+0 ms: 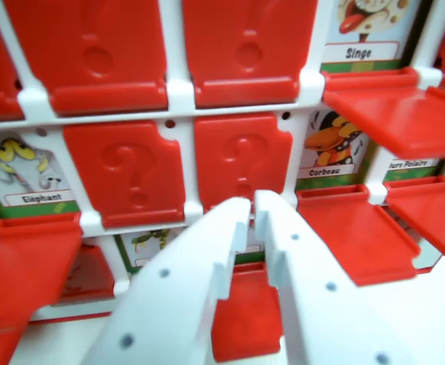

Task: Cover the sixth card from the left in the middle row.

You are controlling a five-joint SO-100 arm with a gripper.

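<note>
A game board with a white frame [178, 90] is seen from close by in the wrist view, and it fills the whole picture, so its edges and the desk cannot be seen. The white end effector [251, 204] is held low in the centre, and its two fingertips are almost together, with only a narrow gap and nothing gripped between them. They are pointed at the lower edge of a raised red flap with a question mark [241, 160] in the middle row of what is visible; probably this closed shape is kept so that a flap can be pushed and not grasped. A second raised flap [127, 173] stands just beside it on the wrist view's left. Some cards are not covered: the Elephant card [26, 173] at the left, the Corbeau card [331, 150] at the right, and the Singe card [368, 30] above, each with its red flap [355, 228] lying flat in front. Which card is the sixth cannot be counted from this view.
</note>
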